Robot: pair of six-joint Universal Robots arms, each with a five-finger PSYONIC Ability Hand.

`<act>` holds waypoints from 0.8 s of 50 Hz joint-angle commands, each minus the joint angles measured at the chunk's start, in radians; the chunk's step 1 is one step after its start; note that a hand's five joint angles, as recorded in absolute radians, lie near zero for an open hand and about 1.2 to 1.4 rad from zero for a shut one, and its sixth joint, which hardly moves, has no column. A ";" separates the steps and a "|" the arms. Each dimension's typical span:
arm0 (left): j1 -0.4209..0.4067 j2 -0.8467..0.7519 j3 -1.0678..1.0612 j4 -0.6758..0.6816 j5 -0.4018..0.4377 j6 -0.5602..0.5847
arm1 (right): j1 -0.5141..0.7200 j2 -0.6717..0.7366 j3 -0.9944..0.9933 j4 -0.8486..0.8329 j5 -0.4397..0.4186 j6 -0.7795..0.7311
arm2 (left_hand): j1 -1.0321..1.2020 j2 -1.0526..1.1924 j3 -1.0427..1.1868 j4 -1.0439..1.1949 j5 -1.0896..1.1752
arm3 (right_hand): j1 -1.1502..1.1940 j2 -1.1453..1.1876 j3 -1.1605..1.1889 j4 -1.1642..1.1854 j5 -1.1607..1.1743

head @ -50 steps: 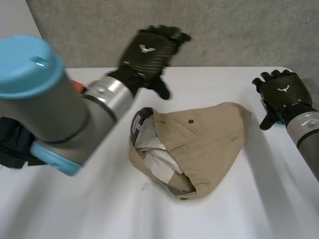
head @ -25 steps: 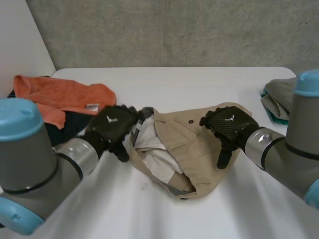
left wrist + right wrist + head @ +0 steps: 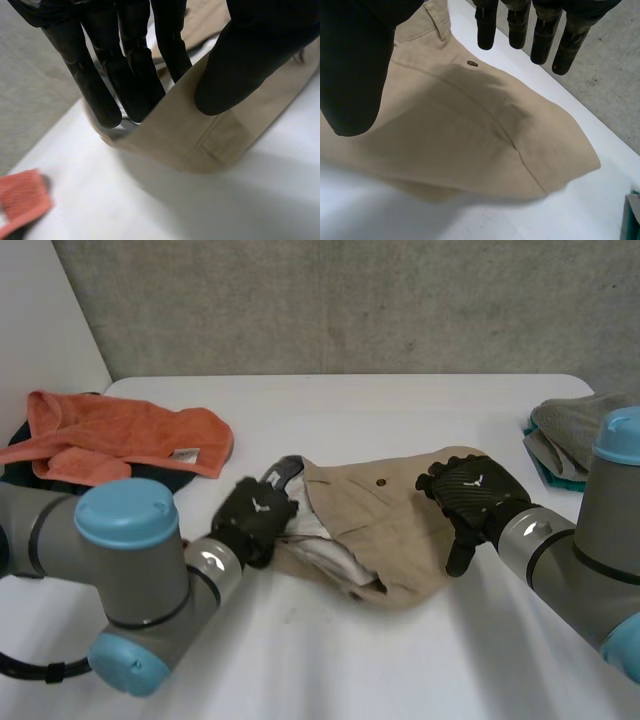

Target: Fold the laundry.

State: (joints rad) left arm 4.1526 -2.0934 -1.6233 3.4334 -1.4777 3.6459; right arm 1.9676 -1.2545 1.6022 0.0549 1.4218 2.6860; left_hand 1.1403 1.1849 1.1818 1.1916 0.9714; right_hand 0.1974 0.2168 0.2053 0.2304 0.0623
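White bench (image 3: 400,400), grey concrete wall (image 3: 350,300) behind. Tan pants (image 3: 400,530) bunched mid-frame. Left hand (image 3: 252,520) grasping their left edge, fingers against thumb. Right hand (image 3: 470,495) released, fingers straight over the right edge. Grey cloth (image 3: 570,430) cut off at the frame's right.

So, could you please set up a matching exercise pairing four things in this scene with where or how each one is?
1 orange towel
2 grey cloth
3 left hand
4 right hand

A open above the tan garment
B at the table's right edge
C pinching the tan garment's edge
D on the table's left side

Pairs: 1-D, 2-B, 3-C, 4-A
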 commanded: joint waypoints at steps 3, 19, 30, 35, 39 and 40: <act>0.099 0.156 0.172 0.024 -0.088 0.020 | -0.015 -0.014 -0.001 -0.001 0.000 0.006 | 0.256 0.211 0.214 0.205 0.250 | -0.023 -0.042 -0.031 -0.056 -0.062; -0.101 0.122 0.520 0.210 -0.050 -0.035 | -0.088 -0.068 -0.011 -0.086 0.075 0.020 | 0.256 0.211 0.214 0.205 0.250 | -0.023 -0.042 -0.031 -0.056 -0.062; -0.301 -0.163 0.576 0.162 0.103 -0.112 | -0.242 -0.071 -0.041 -0.102 0.091 0.014 | -0.400 -0.445 -0.442 -0.452 -0.406 | -0.023 -0.042 -0.031 -0.056 -0.062; -0.338 -0.171 0.556 0.099 0.119 -0.155 | -0.263 -0.069 -0.064 -0.098 0.086 0.012 | -0.920 -0.965 -0.962 -0.972 -0.926 | -0.023 -0.042 -0.031 -0.056 -0.062; -0.335 -0.114 0.525 0.084 0.103 -0.153 | -0.262 -0.062 -0.071 -0.095 0.080 0.015 | -0.936 -0.980 -0.977 -0.987 -0.941 | -0.023 -0.042 -0.031 -0.056 -0.062; -0.330 -0.091 0.516 0.082 0.100 -0.155 | -0.259 -0.062 -0.073 -0.095 0.078 0.014 | -0.936 -0.980 -0.977 -0.987 -0.941 | -0.023 -0.042 -0.031 -0.056 -0.062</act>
State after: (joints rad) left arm 3.8214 -2.2664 -1.0595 3.5545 -1.3629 3.5068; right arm 1.7076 -1.3229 1.5457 -0.0458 1.5108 2.6999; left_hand 0.2327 0.2474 0.2510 0.2439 0.0624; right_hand 0.1974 0.2168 0.2053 0.2304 0.0624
